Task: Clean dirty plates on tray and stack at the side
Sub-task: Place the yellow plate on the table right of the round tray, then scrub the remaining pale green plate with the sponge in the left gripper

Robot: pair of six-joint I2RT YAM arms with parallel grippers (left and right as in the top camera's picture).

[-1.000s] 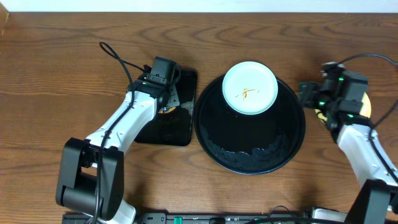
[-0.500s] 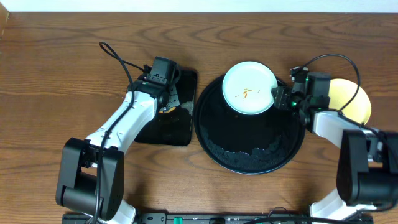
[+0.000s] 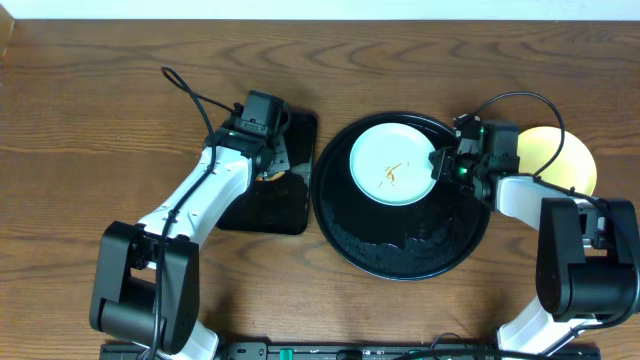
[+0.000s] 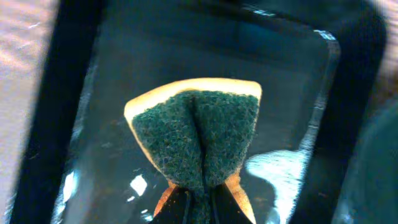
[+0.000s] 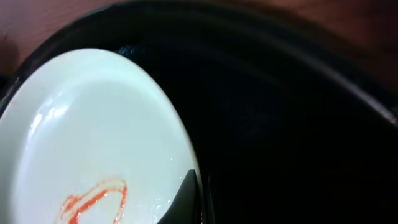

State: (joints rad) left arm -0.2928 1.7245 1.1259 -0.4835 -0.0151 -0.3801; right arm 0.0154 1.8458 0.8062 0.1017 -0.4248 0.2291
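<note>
A dark-brown wood-grain worktop (image 3: pixel 80 120) fills almost the whole overhead view, its grain running left to right in long wavy bands. Along the far edge runs a thin pale strip (image 3: pixel 320 8), too narrow to tell wall from floor. A small light-tan edge (image 3: pixel 3 40) shows at the far left corner. The light is even and soft.

Even overhead light; blurry, glare-flecked wrist views.

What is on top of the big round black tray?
One pale mint plate with an orange sauce smear, its rim pinched by the right end effector. Only the part of the tray under the plate is covered, so anything beneath it cannot be seen.
</note>
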